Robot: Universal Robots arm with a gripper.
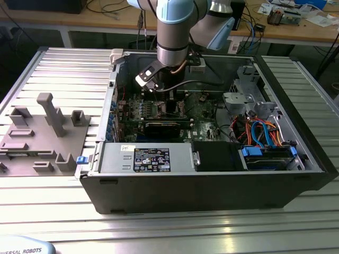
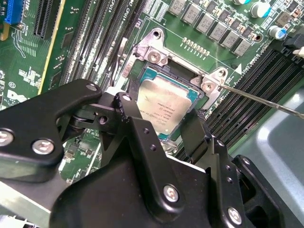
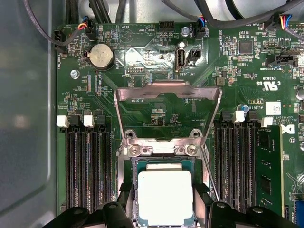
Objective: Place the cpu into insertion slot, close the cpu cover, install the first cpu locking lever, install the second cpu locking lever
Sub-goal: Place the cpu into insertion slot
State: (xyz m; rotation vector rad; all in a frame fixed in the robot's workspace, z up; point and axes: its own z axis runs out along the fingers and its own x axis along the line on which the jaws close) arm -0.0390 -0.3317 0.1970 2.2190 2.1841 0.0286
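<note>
Currently the gripper (image 3: 164, 209) stands spread, one finger each side of the cpu (image 3: 165, 197), which lies in the slot (image 2: 178, 71). Beyond, the first wrist view shows the cover (image 3: 168, 91) raised; the second wrist view shows a lever (image 2: 266, 101) standing free. Memory slots (image 3: 90, 166) flank the slot.

cpu (image 2: 164, 105) in insertion slot (image 2: 176, 71), gripper (image 2: 159, 118) close around it

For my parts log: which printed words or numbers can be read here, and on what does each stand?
Silvery-grey square cpu: engraved print, too faint to read.
Green circuit board: white lettering, too small to quote reliably.
Black-and-white sticker on the grey metal box: print too small to read.
</note>
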